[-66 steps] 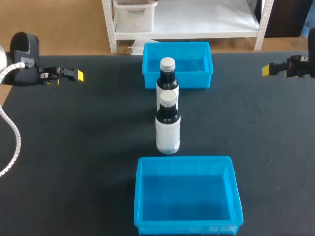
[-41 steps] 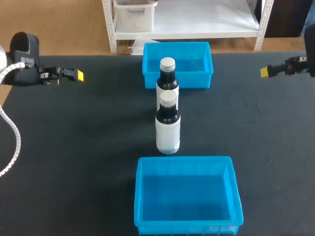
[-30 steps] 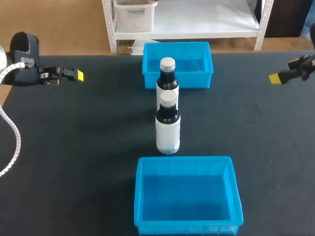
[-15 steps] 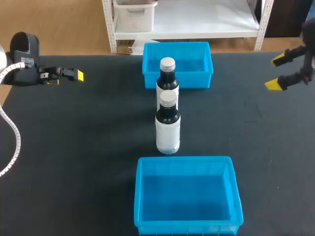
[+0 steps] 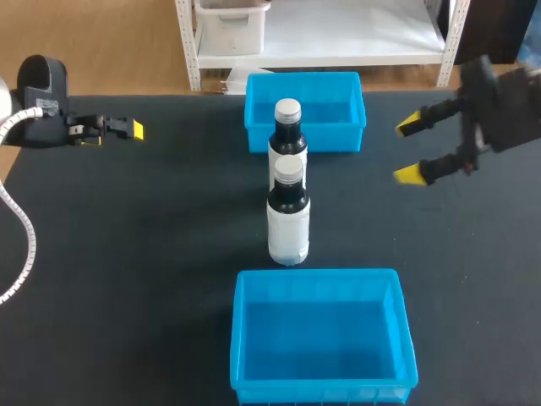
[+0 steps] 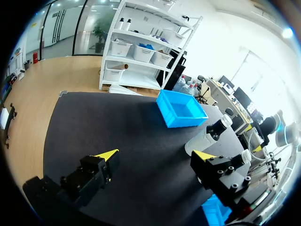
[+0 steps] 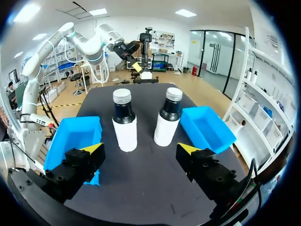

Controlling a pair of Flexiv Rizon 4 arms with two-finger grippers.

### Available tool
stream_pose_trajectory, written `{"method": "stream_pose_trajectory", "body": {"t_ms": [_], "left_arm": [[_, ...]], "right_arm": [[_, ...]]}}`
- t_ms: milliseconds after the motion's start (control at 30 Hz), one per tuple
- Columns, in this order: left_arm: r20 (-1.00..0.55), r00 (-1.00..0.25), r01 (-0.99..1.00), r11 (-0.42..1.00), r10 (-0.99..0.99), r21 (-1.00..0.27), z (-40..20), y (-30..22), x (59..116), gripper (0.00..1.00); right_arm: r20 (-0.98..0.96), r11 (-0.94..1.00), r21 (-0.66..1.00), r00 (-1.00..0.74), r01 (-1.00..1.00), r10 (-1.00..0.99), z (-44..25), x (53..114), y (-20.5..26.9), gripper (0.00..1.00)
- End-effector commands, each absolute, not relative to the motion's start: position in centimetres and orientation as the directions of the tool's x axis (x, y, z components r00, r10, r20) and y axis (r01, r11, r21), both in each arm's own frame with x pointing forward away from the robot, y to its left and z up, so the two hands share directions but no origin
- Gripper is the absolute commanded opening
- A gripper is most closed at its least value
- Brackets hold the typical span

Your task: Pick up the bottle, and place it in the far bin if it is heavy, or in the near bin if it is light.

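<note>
The right gripper (image 5: 409,150) has come in from the table's right edge toward the middle. Its two yellow tips now show well apart, where before only one tip showed. The left gripper (image 5: 133,129), the bottles and the bins have not moved.

The right gripper hangs over the table (image 5: 127,254), to the right of the bottles and apart from them, fingers spread wide and holding nothing. In its wrist view, the gripper (image 7: 141,149) points at both bottles, which stand ahead of the open fingers.

The left gripper stays at the far left, well away from everything. Its wrist view shows the gripper (image 6: 155,155) with fingers parted and nothing between them.

Two dark bottles with white labels and pale caps stand upright in a line down the middle of the table, between the two blue bins. The far bottle (image 5: 287,127) stands just in front of the far bin (image 5: 306,80). The near bottle (image 5: 288,216) stands just in front of the far bottle, a little way from the near bin (image 5: 317,275). Nothing shows inside either bin.
</note>
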State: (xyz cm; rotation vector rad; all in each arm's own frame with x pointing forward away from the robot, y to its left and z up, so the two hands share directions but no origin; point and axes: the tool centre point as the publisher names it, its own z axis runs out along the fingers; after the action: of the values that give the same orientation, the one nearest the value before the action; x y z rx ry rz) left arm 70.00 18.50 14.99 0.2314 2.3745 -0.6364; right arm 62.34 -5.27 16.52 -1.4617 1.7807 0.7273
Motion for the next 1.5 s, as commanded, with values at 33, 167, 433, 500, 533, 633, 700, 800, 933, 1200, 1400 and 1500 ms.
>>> {"method": "stream_pose_trajectory", "body": {"t_ms": [33,167,433,500,533,633,700,800,933,1200,1400,1500], "left_arm": [[-0.642,-0.767,0.321,0.866,0.0,-0.383,15.0,18.5,70.0,1.0],[-0.642,-0.767,0.321,0.866,0.0,-0.383,15.0,18.5,70.0,1.0],[-0.642,-0.767,0.321,0.866,0.0,-0.383,15.0,18.5,70.0,1.0],[-0.642,-0.767,0.321,0.866,0.0,-0.383,15.0,18.5,70.0,1.0],[-0.642,-0.767,0.321,0.866,0.0,-0.383,15.0,18.5,70.0,1.0],[-0.642,-0.767,0.321,0.866,0.0,-0.383,15.0,18.5,70.0,1.0],[-0.642,-0.767,0.321,0.866,0.0,-0.383,15.0,18.5,70.0,1.0],[-0.642,-0.767,0.321,0.866,0.0,-0.383,15.0,18.5,70.0,1.0],[-0.642,-0.767,0.321,0.866,0.0,-0.383,15.0,18.5,70.0,1.0],[-0.642,-0.767,0.321,0.866,0.0,-0.383,15.0,18.5,70.0,1.0],[-0.642,-0.767,0.321,0.866,0.0,-0.383,15.0,18.5,70.0,1.0],[-0.642,-0.767,0.321,0.866,0.0,-0.383,15.0,18.5,70.0,1.0]], "right_arm": [[-0.81,0.233,-0.044,-0.102,-0.971,-0.577,15.2,61.8,-2.1,1.0],[-0.82,0.225,-0.036,-0.1,-0.974,-0.564,14.4,61.5,-0.2,1.0],[-0.833,0.186,-0.021,-0.086,-0.982,-0.547,13.3,61.2,2.6,1.0],[-0.834,0.171,-0.018,-0.08,-0.985,-0.546,13.1,61.2,3.3,1.0],[-0.835,0.162,-0.017,-0.075,-0.987,-0.545,13.0,61.3,3.7,1.0],[-0.835,0.142,-0.011,-0.069,-0.99,-0.546,12.6,61.3,4.7,1.0],[-0.835,0.135,-0.006,-0.07,-0.991,-0.545,12.4,61.3,5.3,1.0],[-0.839,0.127,0.002,-0.071,-0.992,-0.54,12.1,61.5,5.9,1.0],[-0.844,0.121,0.009,-0.072,-0.993,-0.531,12.1,61.6,6.7,1.0],[-0.854,0.102,0.012,-0.064,-0.995,-0.516,12.4,61.2,8.0,1.0],[-0.855,0.08,0.018,-0.057,-0.997,-0.515,12.2,61.1,8.9,1.0],[-0.856,0.072,0.022,-0.056,-0.997,-0.513,12.2,61.2,9.4,1.0]]}}
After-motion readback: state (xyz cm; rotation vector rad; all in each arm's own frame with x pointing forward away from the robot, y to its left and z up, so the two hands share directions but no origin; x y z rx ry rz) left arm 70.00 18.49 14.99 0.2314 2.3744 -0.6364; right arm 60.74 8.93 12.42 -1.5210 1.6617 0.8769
